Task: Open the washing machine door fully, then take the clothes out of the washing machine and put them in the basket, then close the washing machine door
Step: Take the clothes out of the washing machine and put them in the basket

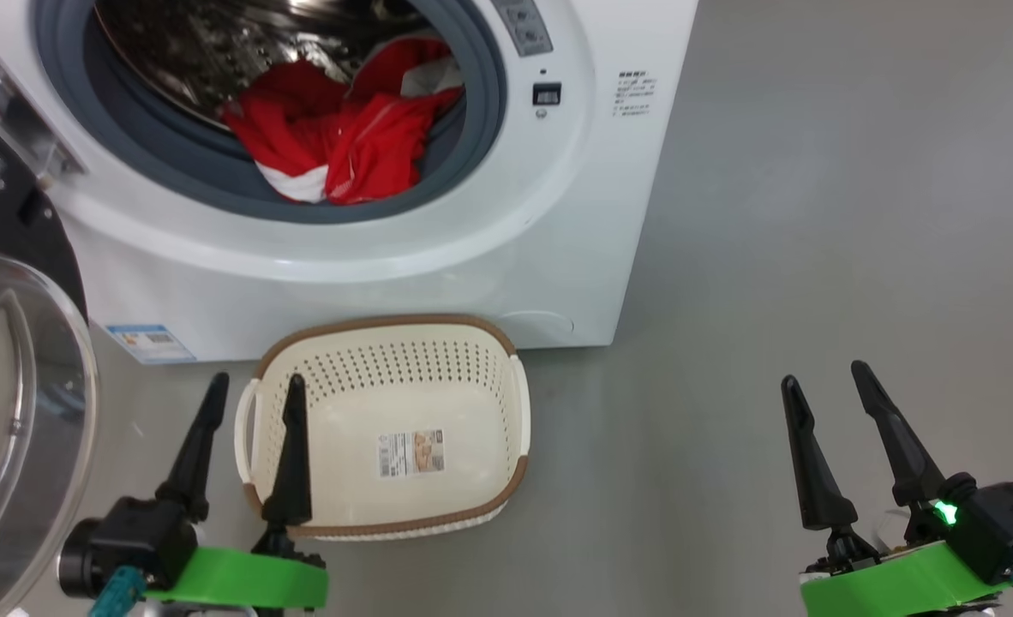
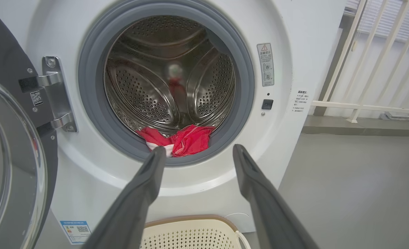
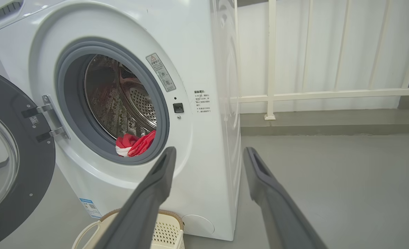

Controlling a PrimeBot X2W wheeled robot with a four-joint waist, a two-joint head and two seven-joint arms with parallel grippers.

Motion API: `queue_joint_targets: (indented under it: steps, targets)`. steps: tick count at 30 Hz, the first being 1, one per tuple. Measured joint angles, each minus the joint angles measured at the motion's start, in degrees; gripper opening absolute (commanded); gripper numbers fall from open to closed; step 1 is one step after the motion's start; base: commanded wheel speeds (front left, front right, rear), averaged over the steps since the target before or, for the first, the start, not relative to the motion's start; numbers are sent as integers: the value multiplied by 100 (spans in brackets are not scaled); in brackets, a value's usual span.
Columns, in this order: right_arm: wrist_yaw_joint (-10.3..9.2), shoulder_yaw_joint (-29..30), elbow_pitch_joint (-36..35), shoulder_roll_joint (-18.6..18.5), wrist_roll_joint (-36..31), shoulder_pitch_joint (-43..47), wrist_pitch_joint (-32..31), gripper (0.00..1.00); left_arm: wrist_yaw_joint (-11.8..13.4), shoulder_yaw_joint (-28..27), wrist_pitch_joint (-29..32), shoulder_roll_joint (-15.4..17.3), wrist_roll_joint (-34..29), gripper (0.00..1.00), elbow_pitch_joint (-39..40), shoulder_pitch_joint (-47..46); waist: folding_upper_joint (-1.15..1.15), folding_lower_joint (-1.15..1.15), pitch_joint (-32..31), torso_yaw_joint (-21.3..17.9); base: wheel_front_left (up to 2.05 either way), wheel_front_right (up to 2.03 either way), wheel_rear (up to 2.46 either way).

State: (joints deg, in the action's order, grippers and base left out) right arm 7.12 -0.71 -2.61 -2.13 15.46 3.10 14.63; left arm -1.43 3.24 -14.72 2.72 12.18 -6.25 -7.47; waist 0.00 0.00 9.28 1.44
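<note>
The white washing machine [image 1: 558, 257] stands before me with its round black door [image 1: 9, 411] swung wide open to the left, glass bowl showing. Red clothes [image 1: 344, 137] with white bands lie at the drum's front lip, also seen as clothes [image 2: 180, 140] and clothes [image 3: 135, 145]. The cream basket [image 1: 472, 343] sits on the floor just below the opening, holding only a sticker. My left gripper [image 1: 256, 386] hangs open at the basket's left rim. My right gripper [image 1: 828, 377] hovers open over bare floor at the right. Nothing is between either pair of fingers.
Grey floor [image 1: 815, 214] spreads to the right of the machine. A white railing [image 3: 329, 93] and wall stand behind it. The open door [image 2: 14, 166] takes up the space at my left. A blue label [image 1: 148, 341] marks the machine's lower left corner.
</note>
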Motion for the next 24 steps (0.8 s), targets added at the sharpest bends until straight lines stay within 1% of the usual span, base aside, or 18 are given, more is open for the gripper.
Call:
queue_joint_targets:
  steps: [9,15,20,24]
  targets:
    - [0,-11,-60,-4,-103,-268,0,100,129,-26,0,-19,0,100,-152,-492,0,0,513,35,0,0,0]
    - [0,-16,-88,-9,-138,-425,0,100,194,8,0,-37,-11,100,-341,-1089,0,0,835,13,0,0,0]
    - [0,-52,-110,-16,-137,-635,1,100,193,-16,0,-34,-53,100,-598,-1650,0,0,1121,-43,0,0,0]
    - [0,-144,-113,-21,-137,-732,1,100,192,-102,0,33,-55,100,-901,-2086,0,0,1344,-119,0,0,0]
